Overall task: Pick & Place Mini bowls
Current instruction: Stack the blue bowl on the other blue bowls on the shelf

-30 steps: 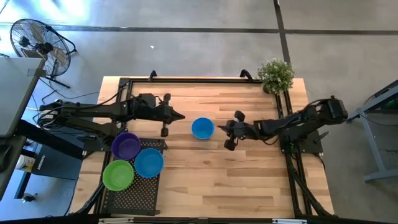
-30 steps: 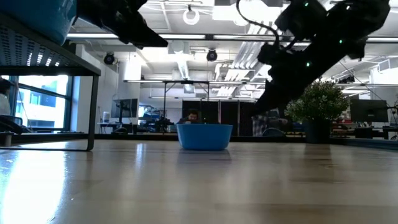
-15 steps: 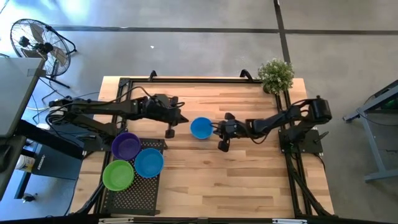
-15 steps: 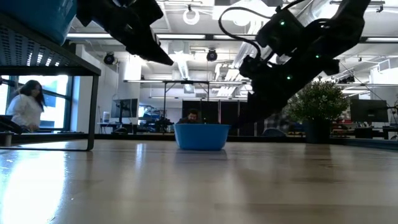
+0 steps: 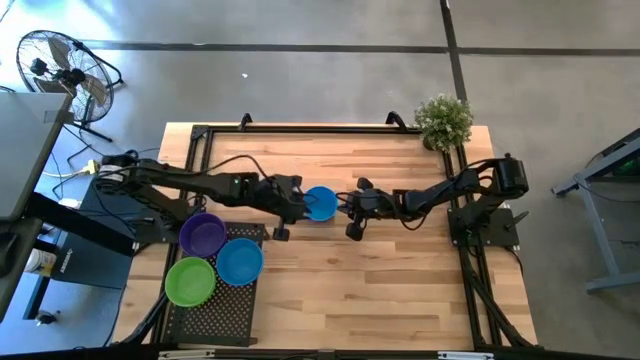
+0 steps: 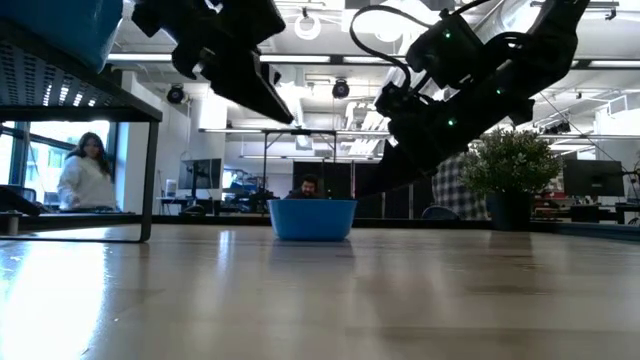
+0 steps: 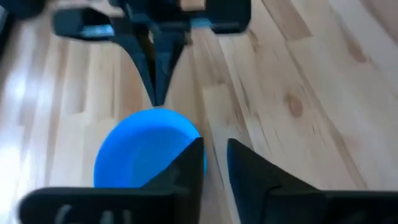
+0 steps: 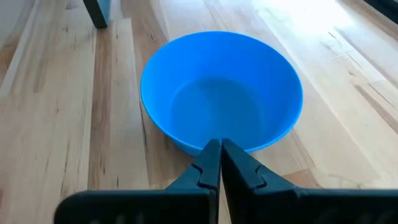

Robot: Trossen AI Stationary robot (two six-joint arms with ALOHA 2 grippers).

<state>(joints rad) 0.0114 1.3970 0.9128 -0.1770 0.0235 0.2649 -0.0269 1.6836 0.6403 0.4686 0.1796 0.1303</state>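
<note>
On the wooden worktop (image 5: 400, 290) we see four mini bowls: purple (image 5: 203, 234), green (image 5: 190, 281) and blue (image 5: 240, 261) ones on the black rack (image 5: 215, 310), probably already sorted, and one blue bowl (image 5: 321, 203) mid-worktop. Our left tool (image 5: 294, 206), slightly open, is coming down toward its rim, likely to grasp it. Our right tool (image 5: 345, 207), closed and empty, touches the other side, perhaps steadying it.

Mid-frame, a mini bowl (image 5: 322, 203) sits between left gripper (image 5: 297, 208) and right gripper (image 5: 344, 206); three bowls (image 5: 205, 235) on the rack (image 5: 215, 312), lower left.
</note>
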